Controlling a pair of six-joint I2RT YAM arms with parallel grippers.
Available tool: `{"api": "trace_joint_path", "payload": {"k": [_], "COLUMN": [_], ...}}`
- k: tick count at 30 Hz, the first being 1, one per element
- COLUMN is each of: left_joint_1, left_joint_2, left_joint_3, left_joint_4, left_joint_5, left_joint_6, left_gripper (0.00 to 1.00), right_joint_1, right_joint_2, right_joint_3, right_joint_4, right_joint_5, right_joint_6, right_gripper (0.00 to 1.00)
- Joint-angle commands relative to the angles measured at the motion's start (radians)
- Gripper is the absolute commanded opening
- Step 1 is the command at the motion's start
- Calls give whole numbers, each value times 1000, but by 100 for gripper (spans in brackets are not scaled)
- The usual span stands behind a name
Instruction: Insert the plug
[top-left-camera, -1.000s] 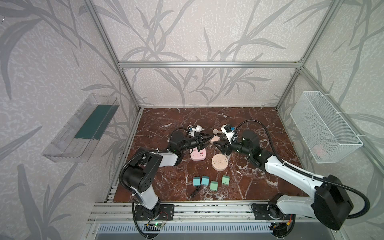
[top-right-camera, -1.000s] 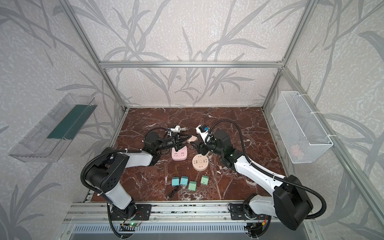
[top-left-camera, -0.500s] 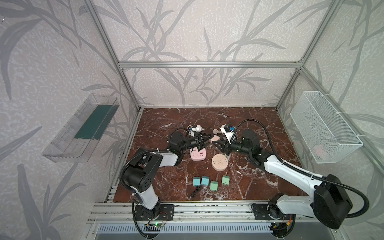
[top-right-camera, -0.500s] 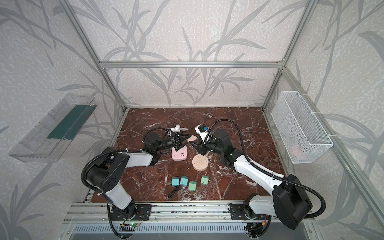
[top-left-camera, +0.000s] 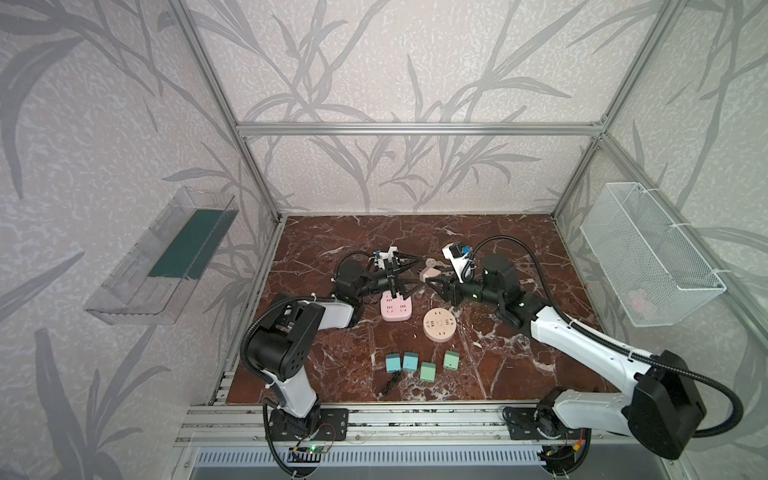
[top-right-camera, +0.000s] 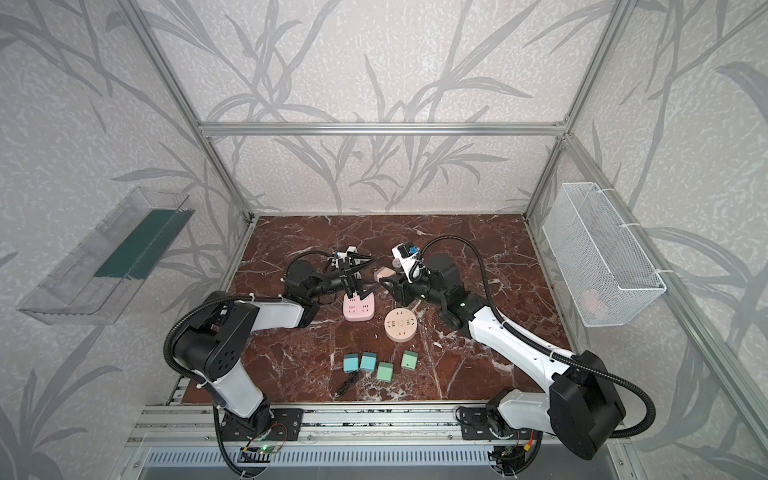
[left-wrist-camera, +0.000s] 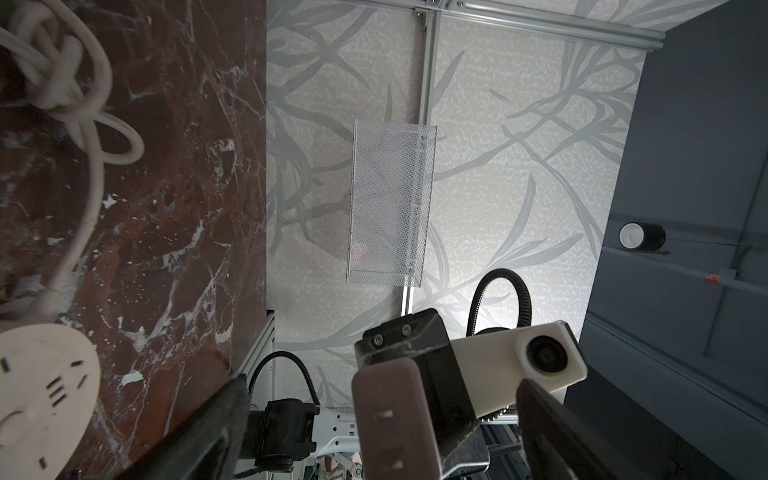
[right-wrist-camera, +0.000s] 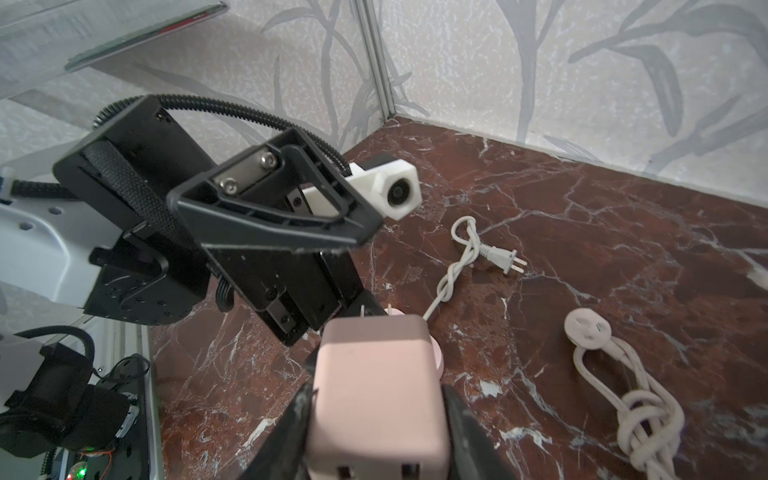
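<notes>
The right end effector (right-wrist-camera: 374, 419) pinched the pink charger cube (right-wrist-camera: 374, 365); the left end effector (top-left-camera: 412, 276) gaped wide. Insertion into the pink power strip (top-left-camera: 397, 306) was not yet done.

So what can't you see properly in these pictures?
Both top views: the pink thing in the wire basket, blurred behind mesh.
Both top views: the small black item by the teal blocks, too small.
Right wrist view: prongs of the pink cube in the right pincer, mostly hidden behind the cube.
</notes>
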Motion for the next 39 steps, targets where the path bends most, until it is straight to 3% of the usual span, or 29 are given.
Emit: {"api": "trace_joint_path", "payload": {"k": [1,4,6,8,10,14,20,22,25,30,39], "left_joint_1": [48,66,50,25,17,11,-9,-12,-22,-102,-149], "left_joint_2": [-97,-230,-302,-342,-373,-438,-571,-600,-555,-423,-441], "left_joint_3": [49,165,328,436,485,474,308,259,311,436,354], "left_joint_4": [-299,-938,-1469,-1725,-1842,-1882,-1718,-1658,-1746,-1923,-1849], "left_joint_5": [37,-55,-291,-570,-785,-1033,-1200,-1193,-1224,-1196,-1169], "left_joint_6": [210,617,959,1132,1197,1265,1234,1206,1177,1312,1316], "left_gripper": [99,99,99,99,99,99,99,99,99,99,98], "right_joint_1": [3,3,3,3,6,8,10,12,31,87,105], "right_joint_2": [-40,-47,-43,-22,11,100,169,195,239,302,431], "right_joint_3": [59,108,158,218,293,438,499,518,543,578,610], "right_joint_4": [-150,-277,-376,-473,-598,-820,-916,-933,-963,-1017,-1054], "right_joint_5": [75,146,199,237,295,372,370,343,315,367,356], "right_joint_6": [87,152,192,231,294,421,484,454,415,366,376], "right_gripper": [0,0,0,0,0,0,0,0,0,0,0]}}
